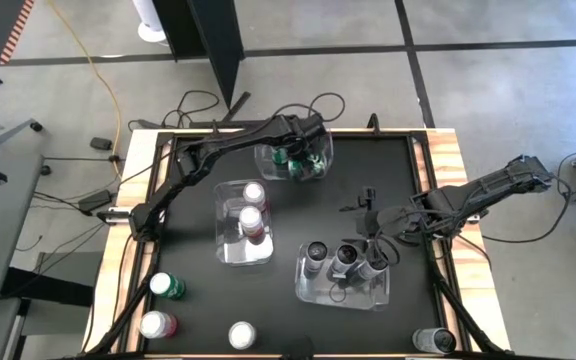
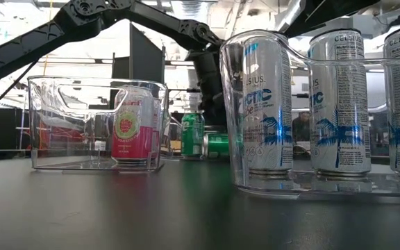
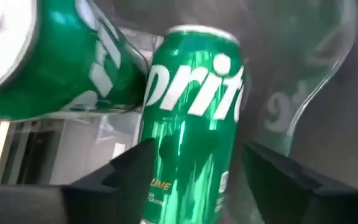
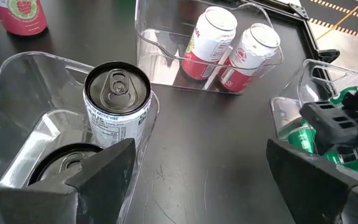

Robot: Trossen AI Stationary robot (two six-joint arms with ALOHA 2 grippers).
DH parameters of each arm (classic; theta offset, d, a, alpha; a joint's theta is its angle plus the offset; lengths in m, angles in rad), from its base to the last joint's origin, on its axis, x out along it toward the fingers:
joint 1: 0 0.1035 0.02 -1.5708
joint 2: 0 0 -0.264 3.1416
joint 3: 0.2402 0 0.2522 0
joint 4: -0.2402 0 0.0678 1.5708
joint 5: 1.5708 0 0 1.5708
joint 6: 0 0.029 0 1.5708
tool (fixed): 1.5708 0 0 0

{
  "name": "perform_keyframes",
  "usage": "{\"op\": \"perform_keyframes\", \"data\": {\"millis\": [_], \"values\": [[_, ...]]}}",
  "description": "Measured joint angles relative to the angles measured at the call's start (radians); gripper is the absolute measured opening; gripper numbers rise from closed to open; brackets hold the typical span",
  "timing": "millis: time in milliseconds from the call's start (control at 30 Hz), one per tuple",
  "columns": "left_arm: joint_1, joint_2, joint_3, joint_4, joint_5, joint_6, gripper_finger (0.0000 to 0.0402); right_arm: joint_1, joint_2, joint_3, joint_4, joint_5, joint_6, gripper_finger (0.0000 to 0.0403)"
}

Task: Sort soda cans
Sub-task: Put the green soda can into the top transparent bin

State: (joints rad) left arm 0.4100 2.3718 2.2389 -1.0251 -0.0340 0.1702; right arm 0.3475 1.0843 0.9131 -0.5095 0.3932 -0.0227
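My left gripper [image 1: 298,158] reaches down into the far clear bin [image 1: 320,140] and is open over a green soda can [image 3: 191,118] lying on its side. A second green can [image 3: 48,56] stands upright beside it. The middle bin [image 1: 226,245] holds two red-pink cans [image 1: 253,212]. The near right bin [image 1: 308,290] holds three silver cans [image 1: 346,258]. My right gripper [image 4: 197,155] hangs open above that bin's far end, touching nothing. My left gripper is open above the lying green can, one finger on each side. The fingers come slanting down from above. The can lies on its side inside the far bin [image 2: 192,135]; its base is hidden from the wrist view.
Loose cans stand along the near edge: a green one [image 1: 168,287], a red-pink one [image 1: 158,325], one showing only its silver top [image 1: 242,335] and a silver one [image 1: 433,340]. The table's raised wooden rim [image 1: 448,170] borders the black mat.
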Motion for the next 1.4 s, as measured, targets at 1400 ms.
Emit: {"op": "perform_keyframes", "data": {"millis": [1400], "values": [[-0.029, 0.043, -0.096, 0.035, -0.115, 0.167, 0.0173, 0.006, 0.000, 0.000, 0.008, 0.000, -0.003, 0.0379]]}}
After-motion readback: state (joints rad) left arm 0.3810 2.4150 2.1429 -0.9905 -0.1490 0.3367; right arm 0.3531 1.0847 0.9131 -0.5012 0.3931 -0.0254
